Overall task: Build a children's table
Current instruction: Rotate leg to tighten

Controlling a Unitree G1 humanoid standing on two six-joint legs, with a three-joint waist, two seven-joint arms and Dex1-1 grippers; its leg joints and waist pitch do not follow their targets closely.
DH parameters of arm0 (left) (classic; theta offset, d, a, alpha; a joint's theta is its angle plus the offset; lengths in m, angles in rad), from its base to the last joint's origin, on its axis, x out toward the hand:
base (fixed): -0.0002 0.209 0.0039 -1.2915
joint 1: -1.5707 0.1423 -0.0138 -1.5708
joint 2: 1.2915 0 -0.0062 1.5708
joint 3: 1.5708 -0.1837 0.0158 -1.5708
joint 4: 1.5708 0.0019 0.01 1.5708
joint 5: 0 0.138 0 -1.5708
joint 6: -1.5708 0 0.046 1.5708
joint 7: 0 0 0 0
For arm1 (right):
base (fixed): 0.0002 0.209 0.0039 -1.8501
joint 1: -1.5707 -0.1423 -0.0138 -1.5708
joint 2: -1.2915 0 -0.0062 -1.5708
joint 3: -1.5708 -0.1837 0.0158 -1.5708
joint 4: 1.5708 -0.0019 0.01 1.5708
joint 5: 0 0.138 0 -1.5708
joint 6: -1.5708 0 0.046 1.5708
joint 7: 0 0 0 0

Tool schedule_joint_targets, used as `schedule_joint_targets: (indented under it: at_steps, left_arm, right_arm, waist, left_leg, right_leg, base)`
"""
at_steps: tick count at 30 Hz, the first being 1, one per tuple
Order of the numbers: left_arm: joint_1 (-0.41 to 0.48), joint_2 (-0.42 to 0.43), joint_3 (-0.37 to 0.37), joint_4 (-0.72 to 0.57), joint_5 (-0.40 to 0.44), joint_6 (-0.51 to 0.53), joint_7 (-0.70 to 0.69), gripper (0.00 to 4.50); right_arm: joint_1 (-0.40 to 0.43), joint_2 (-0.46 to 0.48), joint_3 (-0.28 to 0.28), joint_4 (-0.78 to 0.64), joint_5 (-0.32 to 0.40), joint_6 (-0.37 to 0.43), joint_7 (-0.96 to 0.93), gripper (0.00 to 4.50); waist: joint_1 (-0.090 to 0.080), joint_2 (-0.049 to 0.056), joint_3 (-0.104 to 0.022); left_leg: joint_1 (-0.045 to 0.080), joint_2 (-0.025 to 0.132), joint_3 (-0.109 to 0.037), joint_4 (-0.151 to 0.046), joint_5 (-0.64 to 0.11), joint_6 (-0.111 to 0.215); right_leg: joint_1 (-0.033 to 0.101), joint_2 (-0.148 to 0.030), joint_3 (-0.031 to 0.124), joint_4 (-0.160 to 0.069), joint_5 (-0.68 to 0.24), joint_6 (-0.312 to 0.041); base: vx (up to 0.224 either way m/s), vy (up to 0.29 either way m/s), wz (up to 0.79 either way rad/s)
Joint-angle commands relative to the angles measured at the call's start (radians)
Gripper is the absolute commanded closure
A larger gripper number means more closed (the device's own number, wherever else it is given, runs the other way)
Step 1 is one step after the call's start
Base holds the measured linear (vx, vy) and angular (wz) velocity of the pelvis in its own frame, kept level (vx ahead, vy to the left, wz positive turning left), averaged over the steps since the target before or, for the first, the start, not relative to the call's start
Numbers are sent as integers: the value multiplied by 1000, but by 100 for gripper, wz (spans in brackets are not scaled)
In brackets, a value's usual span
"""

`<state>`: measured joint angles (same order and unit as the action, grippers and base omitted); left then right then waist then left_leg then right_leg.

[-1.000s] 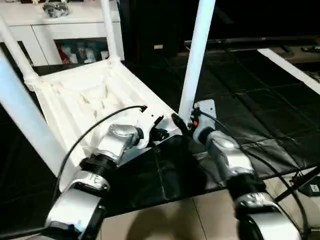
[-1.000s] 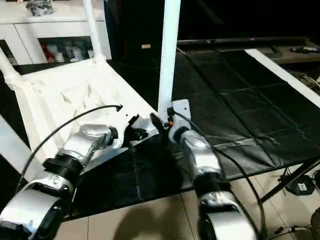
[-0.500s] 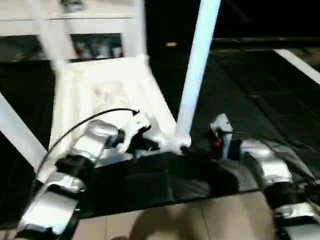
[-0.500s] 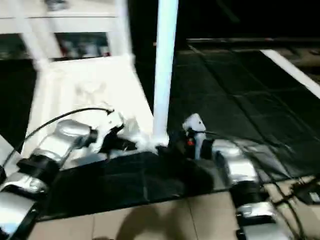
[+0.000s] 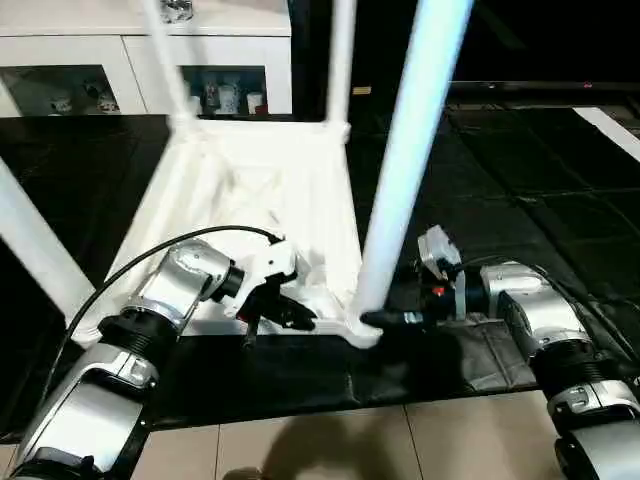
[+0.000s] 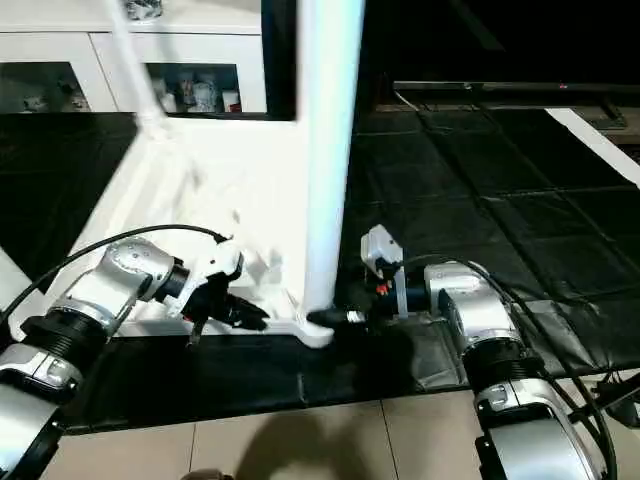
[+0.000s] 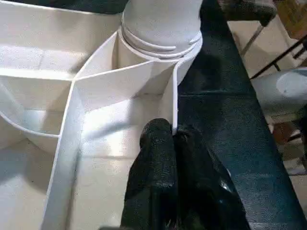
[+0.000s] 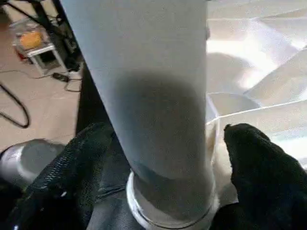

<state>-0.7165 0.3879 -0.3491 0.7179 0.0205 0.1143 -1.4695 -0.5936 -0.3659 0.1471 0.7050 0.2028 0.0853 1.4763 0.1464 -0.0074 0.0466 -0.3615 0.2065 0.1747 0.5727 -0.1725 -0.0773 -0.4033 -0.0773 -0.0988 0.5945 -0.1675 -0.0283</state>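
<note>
The children's table is lying upside down on the black mat, its ribbed underside facing up and its legs standing upward from the corner sockets. The near edge of the top is lying just inside the mat's near edge, where the tiled floor is beginning. The nearest leg is rising from the near right corner socket, seated in it with its collar showing. I am pinching the thin rim wall of the top beside that socket with my left gripper, its two black fingers pressed together on the white rib. My right gripper is reaching in from the other side at the base of the same leg, its fingers standing wide on either side of the leg; whether they are touching it I cannot tell. Beyond the mat's far edge a white glass-door cabinet is standing
</note>
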Motion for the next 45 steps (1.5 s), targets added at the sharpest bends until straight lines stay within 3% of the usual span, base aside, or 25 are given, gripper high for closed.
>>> schedule_joint_targets:
  at_steps: [1, 2, 17, 19, 20, 26, 28, 29, 30, 31, 32, 36, 37, 38, 42, 44, 45]
  left_arm:
    - [-9, -7, -33, -46, 0, -14, -63, 450]
    - [-9, -7, -33, -46, 0, -14, -63, 450]
    - [-7, -5, -46, -34, 12, -38, -57, 450]
    - [-6, -8, -41, -28, 10, -34, -42, 450]
    - [-6, -10, -38, -25, 9, -31, -33, 450]
    - [-14, -44, -2, 6, 13, 21, 86, 450]
    - [-26, -99, 46, 20, 6, 87, 236, 450]
    - [-27, -112, 56, 20, 3, 102, 269, 450]
    - [-27, -130, 66, 17, 2, 115, 308, 450]
    - [-27, -141, 72, 16, 1, 125, 331, 450]
    - [-28, -184, 94, 9, -7, 155, 406, 450]
    - [-36, -261, 137, 8, -29, 219, 533, 450]
    - [-46, -294, 156, 18, -37, 232, 594, 450]
    - [-60, -335, 176, 32, -39, 235, 675, 450]
    - [-86, -384, 186, 56, -21, 232, 758, 450]
    - [-90, -391, 188, 53, -17, 243, 767, 450]
    - [-89, -384, 186, 48, -8, 253, 768, 450]
  right_arm:
    - [-26, -8, 9, 13, 7, 2, 30, 94]
    - [-26, -8, 9, 13, 7, 2, 30, 94]
    - [-41, -7, 29, 60, -1, -13, 106, 217]
    - [-36, -3, 30, 59, -1, -15, 107, 229]
    - [-34, -1, 29, 58, 0, -15, 106, 232]
    - [15, 32, 3, 6, 23, 24, 33, 241]
    - [75, 92, -25, -35, 1, 39, -177, 242]
    - [90, 109, -31, -45, -5, 45, -231, 243]
    - [108, 131, -38, -55, -13, 47, -294, 244]
    - [116, 144, -42, -59, -18, 45, -329, 246]
    - [129, 193, -56, -54, -36, 62, -455, 246]
    - [123, 277, -81, -20, -70, 100, -675, 250]
    - [101, 311, -94, 13, -79, 106, -764, 250]
    - [64, 360, -113, 67, -87, 110, -887, 250]
    - [-3, 439, -149, 134, -84, 97, -1036, 250]
    - [-17, 461, -164, 131, -73, 99, -1060, 250]
    - [-21, 467, -164, 123, -77, 90, -1063, 195]
  waist:
    - [-8, 0, -67]
    - [-8, -4, -67]
    - [-7, -3, -70]
    - [-7, 4, -70]
    - [-8, 2, -70]
    - [-6, 5, -67]
    - [-7, 5, -58]
    - [-16, 1, -53]
    - [-19, -2, -53]
    - [-24, 0, -47]
    - [-36, 0, -45]
    - [-72, -1, -43]
    - [-73, 3, -44]
    - [-87, 5, -46]
    - [-105, 8, -45]
    - [-108, 9, -50]
    - [-106, 9, -52]
  left_leg:
    - [12, 35, 0, -56, -179, 60]
    - [11, 36, 0, -56, -178, 60]
    - [9, 35, -1, -52, -158, 66]
    - [9, 35, -1, -51, -161, 65]
    - [9, 35, -1, -52, -164, 65]
    - [14, 37, -2, -53, -197, 55]
    - [20, 38, -2, -59, -244, 29]
    - [17, 32, -8, -65, -293, 12]
    - [17, 30, -10, -66, -304, 6]
    - [26, 28, -11, -68, -340, -2]
    - [29, 26, -15, -68, -367, -10]
    - [29, 16, -22, -67, -411, -11]
    - [30, 15, -24, -66, -417, -8]
    - [31, 14, -26, -66, -424, -6]
    - [31, 13, -28, -69, -459, 2]
    - [31, 15, -27, -71, -447, 11]
    - [26, 19, -26, -74, -423, 18]
  right_leg:
    - [56, -75, 53, -61, -197, -225]
    - [57, -75, 54, -61, -198, -225]
    - [57, -74, 53, -56, -186, -227]
    - [56, -74, 52, -56, -179, -229]
    - [57, -73, 52, -57, -179, -229]
    - [53, -73, 53, -62, -205, -229]
    - [47, -73, 54, -71, -274, -210]
    - [53, -77, 50, -79, -383, -180]
    - [56, -77, 48, -82, -428, -160]
    - [46, -81, 48, -97, -512, -128]
    - [45, -81, 45, -106, -573, -105]
    - [45, -79, 28, -125, -652, -59]
    - [46, -80, 26, -128, -660, -53]
    - [46, -80, 19, -133, -657, -49]
    - [45, -78, 2, -139, -619, -47]
    - [45, -80, 8, -136, -573, -60]
    - [48, -80, 15, -129, -521, -79]
  base:
    - [0, 0, 0]
    - [0, 0, 0]
    - [0, 0, 0]
    - [0, 0, 0]
    - [0, 0, 0]
    - [0, 0, 0]
    - [0, 0, 0]
    - [0, 0, 0]
    - [0, 0, 0]
    - [0, 0, 0]
    - [0, 0, 0]
    - [0, 0, 0]
    - [0, 0, 0]
    - [0, 0, 0]
    - [0, 0, 0]
    - [0, 0, 0]
    - [0, 0, 0]
